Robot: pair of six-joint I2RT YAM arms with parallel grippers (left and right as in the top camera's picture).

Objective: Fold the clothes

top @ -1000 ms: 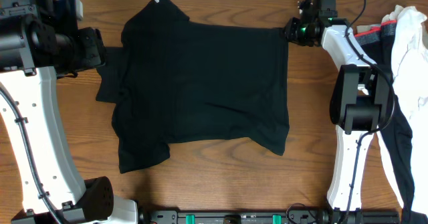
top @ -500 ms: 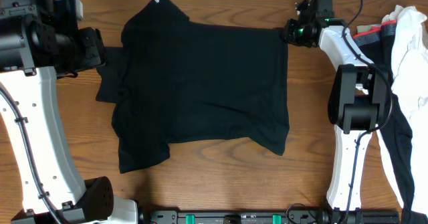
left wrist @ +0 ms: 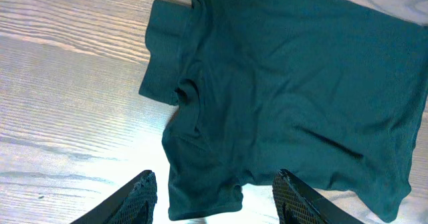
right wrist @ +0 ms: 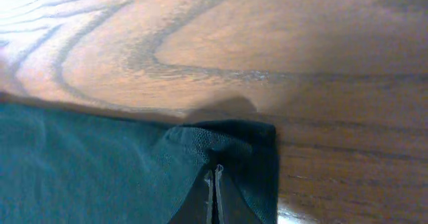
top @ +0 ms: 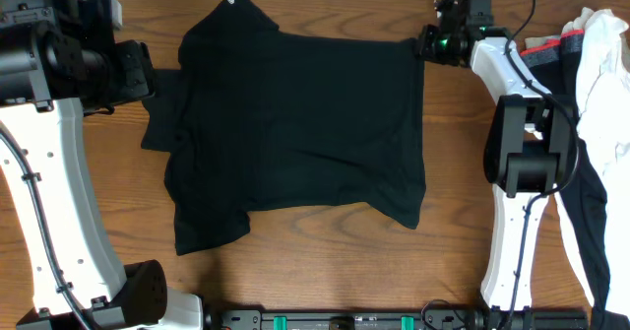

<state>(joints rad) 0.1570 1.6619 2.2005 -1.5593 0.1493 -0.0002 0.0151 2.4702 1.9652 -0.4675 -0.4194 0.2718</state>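
The clothes, a black T-shirt, lie spread flat on the wooden table, with a small white mark near the top edge. My right gripper sits at the shirt's far right corner. In the right wrist view its jaws are pressed together, shut on the corner fabric of the T-shirt. My left gripper hovers by the shirt's left sleeve. In the left wrist view it stands open above the T-shirt with nothing between its fingers.
A pile at the right edge holds a white cloth and a black garment with a grey-and-red band. The right arm's white links stand between the pile and the shirt. Bare wood lies in front of the shirt.
My right gripper's jaws have closed onto the shirt's far right corner. The left arm and the shirt have not visibly moved.
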